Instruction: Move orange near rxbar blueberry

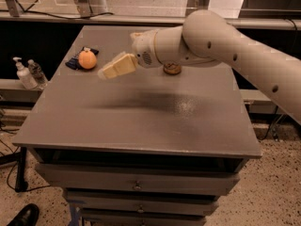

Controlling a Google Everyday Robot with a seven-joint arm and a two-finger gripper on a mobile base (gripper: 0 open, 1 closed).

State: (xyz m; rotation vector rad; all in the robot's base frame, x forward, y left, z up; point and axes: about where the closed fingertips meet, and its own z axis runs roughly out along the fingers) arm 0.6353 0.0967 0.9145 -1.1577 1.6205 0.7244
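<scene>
The orange [87, 59] rests on the grey table [141, 126] at its far left. It touches the dark navy rxbar blueberry [74, 62], which lies flat just behind and to the left of it and is partly hidden by it. My gripper [112, 69] hangs a little above the table, just right of the orange and apart from it. It is open and holds nothing. My cream arm [211, 36] reaches in from the right.
A copper-coloured can [172, 69] stands at the back middle, mostly hidden behind my arm. A pump bottle [22, 73] and a small water bottle [36, 73] stand on a ledge left of the table. Drawers lie below the table's front edge.
</scene>
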